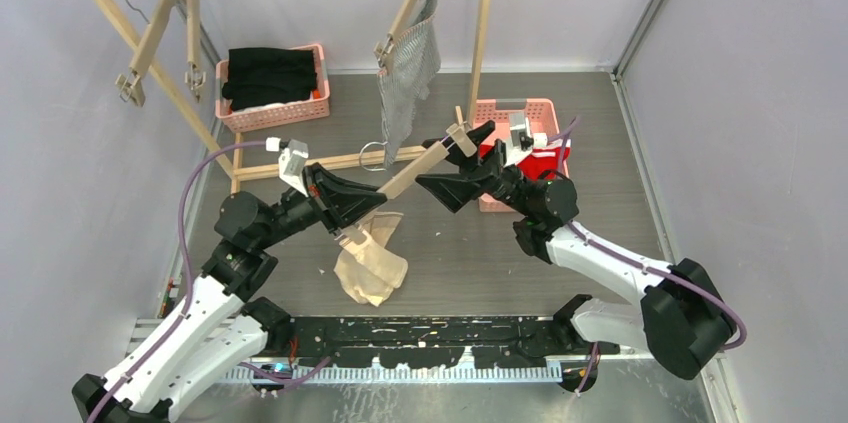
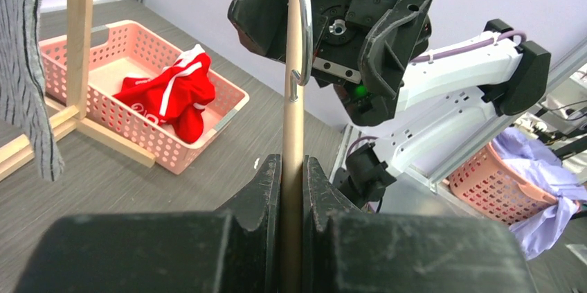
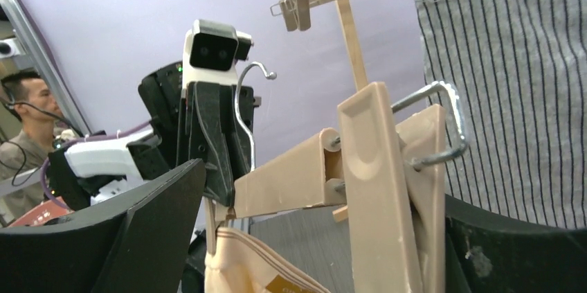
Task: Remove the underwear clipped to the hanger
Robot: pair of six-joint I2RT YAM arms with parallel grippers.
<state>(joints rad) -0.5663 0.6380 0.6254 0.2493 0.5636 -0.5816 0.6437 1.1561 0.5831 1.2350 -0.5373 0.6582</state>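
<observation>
My left gripper [image 1: 372, 205] is shut on the bar of a beige clip hanger [image 1: 420, 168] and holds it slanted above the floor; the left wrist view shows the bar [image 2: 293, 120] pinched between the fingers. The cream-beige underwear [image 1: 370, 261] hangs from the hanger's lower left clip only, and it also shows in the right wrist view [image 3: 249, 265]. My right gripper [image 1: 455, 158] is open, its jaws on either side of the hanger's bare right clip [image 3: 387, 189]. The red underwear [image 1: 535, 160] lies in a pink basket [image 1: 520, 108]. The grey striped underwear [image 1: 410, 73] hangs clipped to a hanger on the rack.
A wooden rack [image 1: 485, 18] with a metal rail stands at the back, with two bare clip hangers [image 1: 150, 43] at its left. A pink basket of folded black clothes [image 1: 270, 78] sits behind it. Grey walls close in on both sides. A person [image 3: 21, 134] sits beyond the arms.
</observation>
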